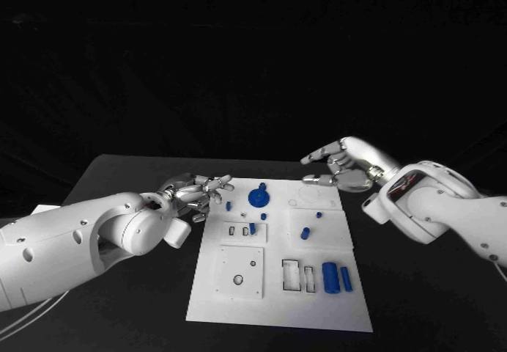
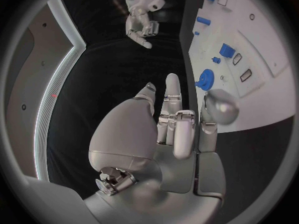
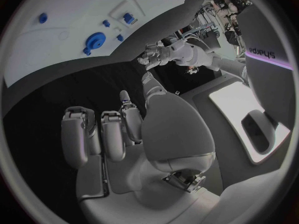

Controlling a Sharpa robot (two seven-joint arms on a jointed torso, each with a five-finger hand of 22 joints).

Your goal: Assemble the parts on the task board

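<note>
Two hands hover over the table, neither holding anything. Left hand [image 1: 195, 195], left of centre in the head view, has its fingers loosely spread, tips at the board's [image 1: 275, 308] upper left edge, near the blue gear [image 1: 258, 197]. Right hand [image 1: 340, 164], upper right, curls its fingers loosely, apart, above the board's top right corner. Blue cylinders [image 1: 336, 276] lie lower right on the board.
</note>
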